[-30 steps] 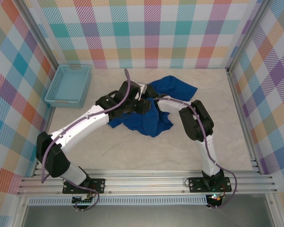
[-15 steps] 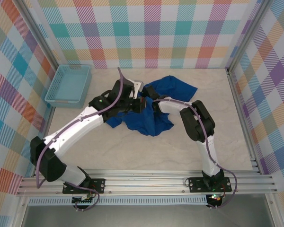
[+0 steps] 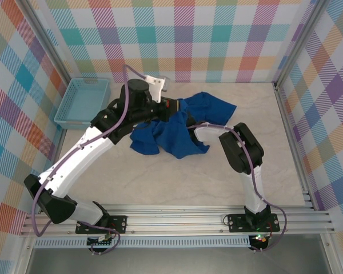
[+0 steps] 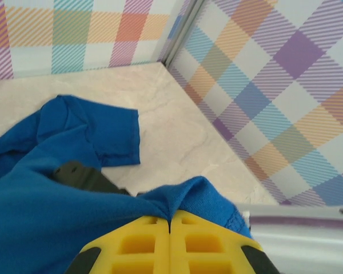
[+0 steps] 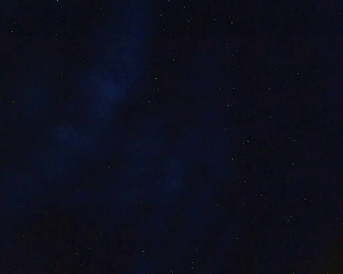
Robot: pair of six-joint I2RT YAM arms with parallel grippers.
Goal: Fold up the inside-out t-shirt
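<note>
Three plaid walls (image 3: 183, 34), beige table (image 3: 160, 182); left tool (image 4: 170, 221) clamps t-shirt (image 3: 177, 138); right tool buried, state unclear.

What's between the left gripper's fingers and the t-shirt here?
Nothing: in the left wrist view the left gripper is shut directly on a raised fold of the blue t-shirt.

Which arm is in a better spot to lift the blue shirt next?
Probably left: the left claw is pinched shut on a fold of the t-shirt. The right arm reaches under the cloth, its camera dark.

t-shirt (image 3: 172, 140) at centre, basket (image 3: 83, 103) left (well apart)
</note>
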